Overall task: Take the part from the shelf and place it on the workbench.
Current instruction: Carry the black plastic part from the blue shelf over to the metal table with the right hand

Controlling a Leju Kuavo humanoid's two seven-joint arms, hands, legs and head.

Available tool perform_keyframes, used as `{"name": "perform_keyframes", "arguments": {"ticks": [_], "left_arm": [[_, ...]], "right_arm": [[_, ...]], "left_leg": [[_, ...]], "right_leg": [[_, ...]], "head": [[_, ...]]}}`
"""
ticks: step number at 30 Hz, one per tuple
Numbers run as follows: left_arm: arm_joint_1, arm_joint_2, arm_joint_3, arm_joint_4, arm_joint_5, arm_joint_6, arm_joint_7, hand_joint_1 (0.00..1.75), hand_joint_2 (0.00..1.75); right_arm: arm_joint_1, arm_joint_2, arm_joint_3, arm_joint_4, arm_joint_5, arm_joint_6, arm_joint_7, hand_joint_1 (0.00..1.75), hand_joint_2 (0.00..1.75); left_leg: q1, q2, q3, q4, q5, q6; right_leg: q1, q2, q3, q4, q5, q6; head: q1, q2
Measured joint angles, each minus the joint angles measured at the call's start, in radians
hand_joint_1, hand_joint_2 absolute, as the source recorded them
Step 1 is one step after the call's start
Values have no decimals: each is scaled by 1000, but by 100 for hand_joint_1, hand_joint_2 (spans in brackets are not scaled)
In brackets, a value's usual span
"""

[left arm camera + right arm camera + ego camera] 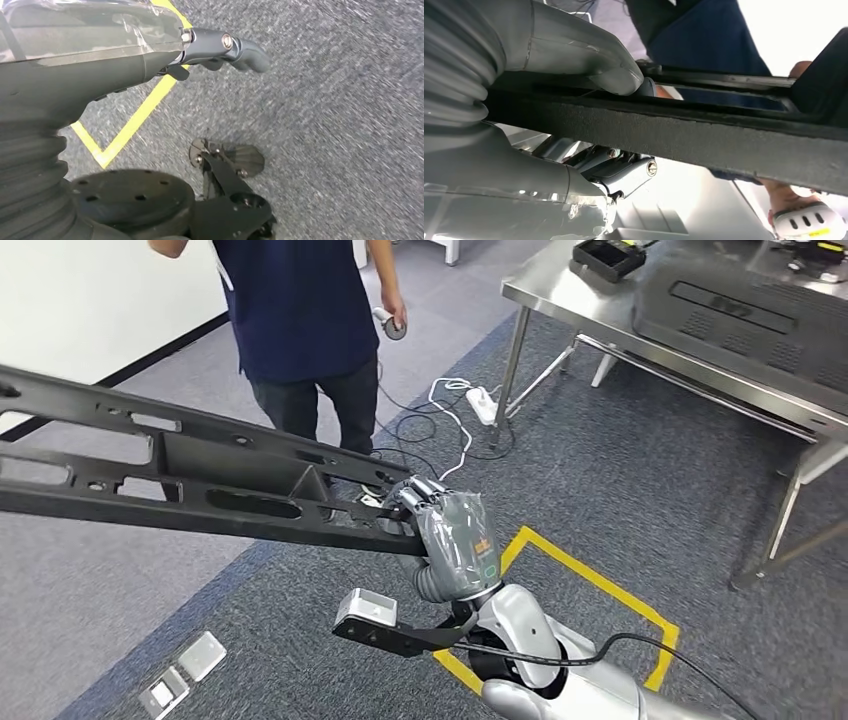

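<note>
Right hand raised, fingers clamped around long black part, thumb over its edge.

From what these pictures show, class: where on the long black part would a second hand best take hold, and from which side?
Probably one of the two long rails of the black part, out along the free length away from the right hand, which grips one end only. Come from above or below so the fingers wrap a rail through a slot: the part is a flat, open frame held sloping upward, sticking far out unsupported.
</note>
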Motion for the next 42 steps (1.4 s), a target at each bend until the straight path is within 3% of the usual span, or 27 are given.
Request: {"name": "perform_keyframes", "arguments": {"ticks": [2, 4, 5, 7, 8, 9, 11, 13, 15, 17, 19, 21, 22, 23, 24, 26, 28, 29, 30, 31, 33, 35, 37, 38, 39, 40, 42], "left_arm": [[0, 1, 2, 0, 2, 0, -1, 0, 175], [1, 1, 3, 0, 3, 0, -3, 0, 175], [2, 1, 3, 0, 3, -1, -4, 0, 175], [4, 1, 3, 0, 4, -2, -5, 0, 175], [5, 1, 3, 0, 4, -2, -5, 0, 175], [5, 1, 3, 0, 4, -2, -5, 0, 175], [3, 1, 3, 0, 5, -2, -6, 0, 175], [2, 1, 3, 0, 5, -2, -6, 0, 175], [1, 1, 3, 0, 5, -2, -6, 0, 175], [-2, 1, 3, 0, 5, -3, -6, 0, 175], [-4, 1, 3, 0, 5, -3, -6, 0, 175], [-1, 1, 3, 0, 5, -3, -6, 0, 175], [1, 1, 3, 0, 5, -3, -6, 0, 175], [3, 1, 3, 0, 5, -3, -6, 0, 175], [4, 1, 3, 0, 6, -3, -6, 0, 175], [3, 1, 3, 0, 6, -3, -6, 0, 175], [3, 1, 3, 1, 9, -2, -7, 0, 175], [3, 1, 3, 1, 10, -2, -8, 0, 175], [4, 0, 3, 1, 12, -2, -8, 0, 175], [4, 0, 3, 1, 14, -1, -8, 0, 175], [4, 1, 4, 1, 17, 0, -10, 0, 175], [6, 1, 4, 1, 20, 2, -13, 0, 175], [9, 1, 5, 1, 23, 4, -17, 0, 175], [10, 1, 6, 1, 24, 5, -20, 0, 175], [11, 0, 7, 1, 24, 6, -22, 0, 175], [11, 0, 7, 1, 24, 6, -24, 0, 175], [10, 0, 8, 1, 24, 7, -25, 0, 175]], "right_arm": [[1, 0, 0, 0, 0, -1, -1, 175, 175], [0, 0, -1, 0, 2, -2, -1, 175, 175], [1, 0, -1, 0, 3, -3, -1, 175, 175], [5, -1, -3, 1, 6, -5, 1, 175, 175], [8, -1, -5, 1, 7, -6, 2, 175, 175], [10, -2, -8, 1, 10, -8, 4, 175, 175], [13, -3, -13, 1, 15, -13, 6, 175, 175], [17, -4, -20, 1, 20, -21, 10, 175, 175], [23, -7, -26, 0, 25, -26, 15, 175, 175], [29, -9, -31, -1, 30, -29, 18, 175, 175], [32, -11, -34, -2, 34, -31, 19, 175, 175], [39, -11, -36, -2, 37, -33, 23, 175, 175], [44, -11, -38, -2, 39, -33, 25, 175, 175], [48, -11, -39, -2, 40, -34, 26, 175, 175], [51, -12, -41, -2, 42, -34, 27, 175, 175], [55, -13, -43, -3, 46, -35, 29, 175, 175], [59, -14, -48, -5, 47, -36, 31, 175, 175], [62, -14, -51, -7, 48, -37, 32, 175, 175], [66, -15, -53, -8, 48, -37, 32, 175, 175], [70, -16, -56, -9, 48, -37, 32, 175, 175], [75, -19, -60, -12, 48, -37, 32, 175, 175], [77, -20, -62, -14, 49, -36, 32, 175, 175], [80, -20, -63, -14, 49, -35, 32, 175, 175], [82, -20, -64, -14, 49, -34, 33, 175, 175], [83, -21, -65, -14, 48, -34, 33, 175, 175], [84, -21, -67, -15, 49, -34, 32, 175, 175], [85, -21, -70, -17, 49, -34, 32, 175, 175]], "left_leg": [[4, 27, 6, -11, 4, 11], [6, 55, 9, -18, 6, 19], [6, 70, 9, -18, 5, 20], [7, 99, 10, -17, 1, 20], [7, 113, 12, -16, -2, 18], [8, 126, 16, -16, -6, 15], [6, 149, 25, -14, -14, 6], [0, 167, 32, -14, -20, -5], [-1, 184, 41, -15, -26, -16], [4, 156, 39, 13, -51, -27], [7, 103, -5, 118, -109, -31], [6, 82, -72, 250, -158, -32], [6, 80, -91, 280, -157, -31], [6, 78, -93, 270, -135, -28], [6, 72, -76, 222, -96, -25], [8, 31, -26, 84, -24, -17], [8, -8, -1, 12, -3, -13], [6, -11, 1, 7, -5, -12], [6, 0, 3, 4, -4, -8], [7, 14, 7, -2, -2, -3], [13, 42, 13, -15, 4, 8], [13, 70, 15, -19, 4, 14], [13, 100, 16, -19, 1, 14], [13, 114, 18, -19, -1, 13], [14, 127, 21, -18, -4, 11], [14, 138, 26, -18, -8, 7], [10, 156, 35, -17, -16, -3]], "right_leg": [[4, -31, -16, 32, -23, 10], [6, -95, -65, 134, -77, 18], [3, -116, -97, 198, -104, 22], [-3, -133, -129, 259, -112, 27], [-5, -139, -117, 234, -88, 29], [-7, -150, -86, 174, -51, 29], [-1, -195, -20, 42, -1, 25], [8, -214, 1, -7, 5, 15], [9, -191, 0, -9, 5, 2], [5, -168, 4, -13, 7, -8], [3, -148, 7, -15, 8, -16], [5, -123, 7, -14, 7, -20], [7, -107, 8, -14, 7, -21], [8, -92, 9, -12, 6, -21], [8, -76, 11, -10, 6, -20], [9, -49, 10, -2, 2, -15], [5, -25, 2, 3, 1, -6], [3, -14, -2, 2, 2, 0], [0, -2, -4, 0, 4, 6], [0, -5, -5, 1, 3, 11], [3, -54, -28, 50, -29, 21], [2, -116, -85, 168, -92, 29], [-3, -134, -134, 265, -123, 36], [-6, -138, -132, 263, -109, 38], [-8, -144, -110, 221, -79, 39], [-9, -159, -72, 149, -41, 38], [-1, -199, -9, 25, 3, 30]], "head": [[6, 0], [20, 0], [27, 0], [35, 0], [40, 0], [45, 0], [53, 0], [51, 0], [44, 0], [37, 0], [24, 0], [12, 0], [8, 0], [6, 0], [5, 0], [1, 0], [-1, 0], [-1, 0], [-1, 0], [-3, 0], [9, 0], [25, 0], [33, 0], [38, 0], [43, 0], [48, 0], [54, 0]]}}
